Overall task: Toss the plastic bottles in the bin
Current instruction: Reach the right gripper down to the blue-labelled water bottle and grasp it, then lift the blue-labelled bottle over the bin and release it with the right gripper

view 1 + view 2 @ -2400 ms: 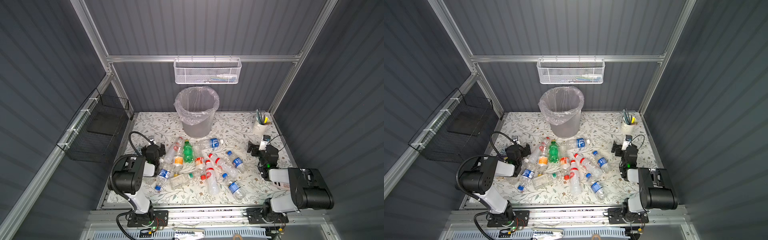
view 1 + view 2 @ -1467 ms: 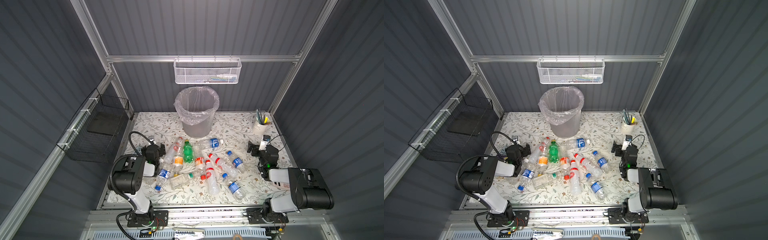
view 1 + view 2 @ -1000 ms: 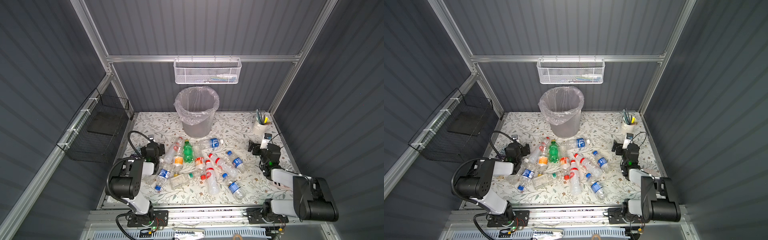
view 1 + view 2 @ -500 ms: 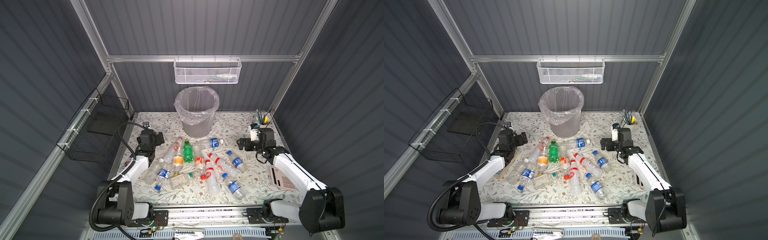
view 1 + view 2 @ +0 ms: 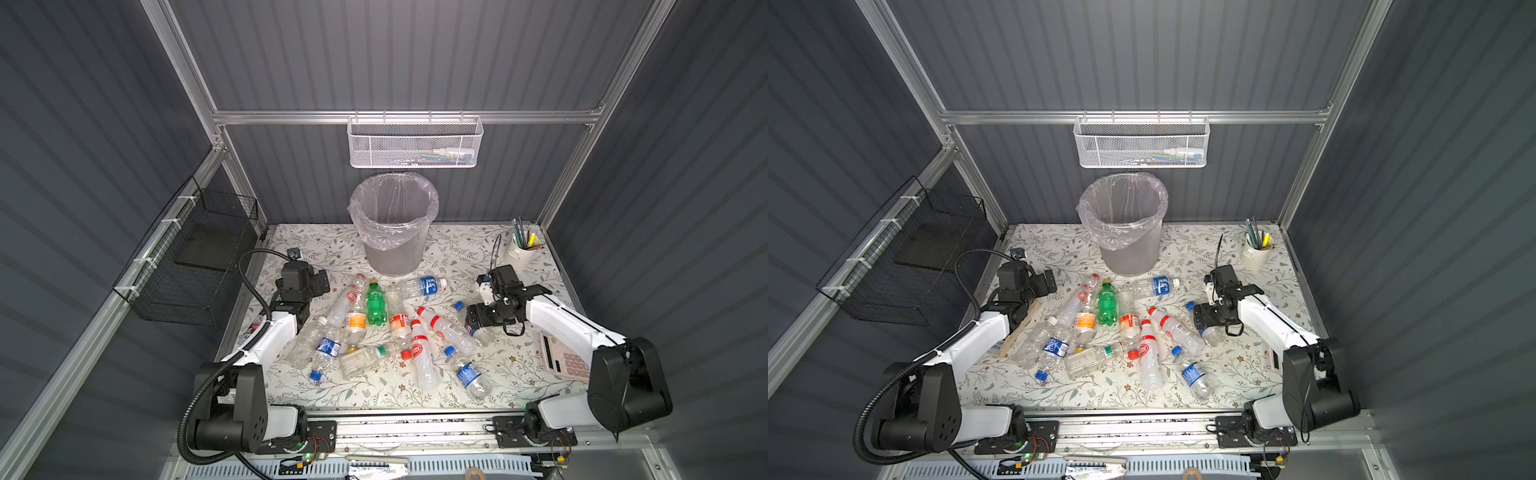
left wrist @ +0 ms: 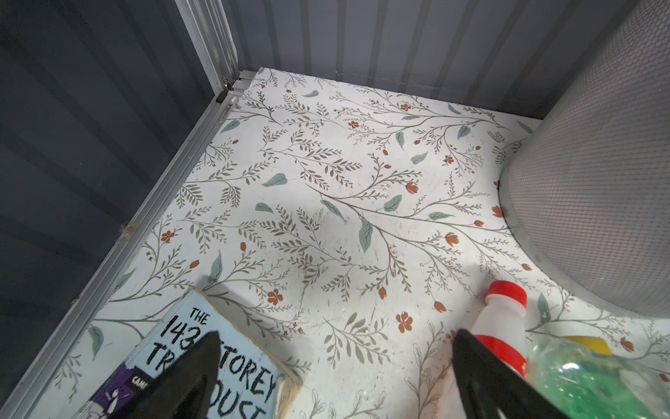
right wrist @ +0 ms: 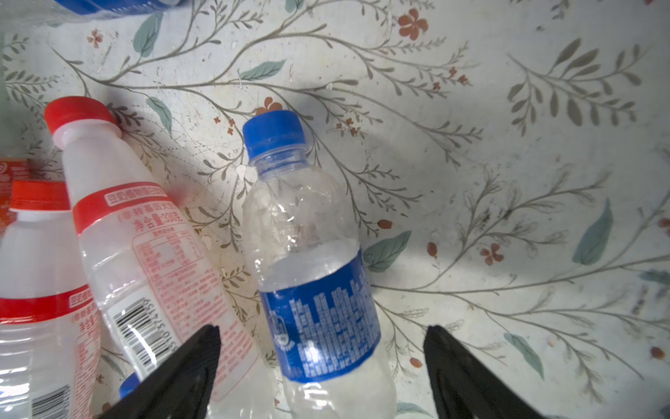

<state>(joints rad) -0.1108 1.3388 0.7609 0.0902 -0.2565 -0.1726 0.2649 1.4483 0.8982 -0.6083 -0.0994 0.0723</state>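
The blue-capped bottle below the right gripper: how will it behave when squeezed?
The blue-capped bottle looks empty, so probably light. Its thin clear wall is dented, so it would likely buckle. Lying on its round side, it may roll if nudged.

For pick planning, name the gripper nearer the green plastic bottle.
Left. The left gripper is beside the green plastic bottle; the right gripper is across the pile, over a clear blue-capped bottle.
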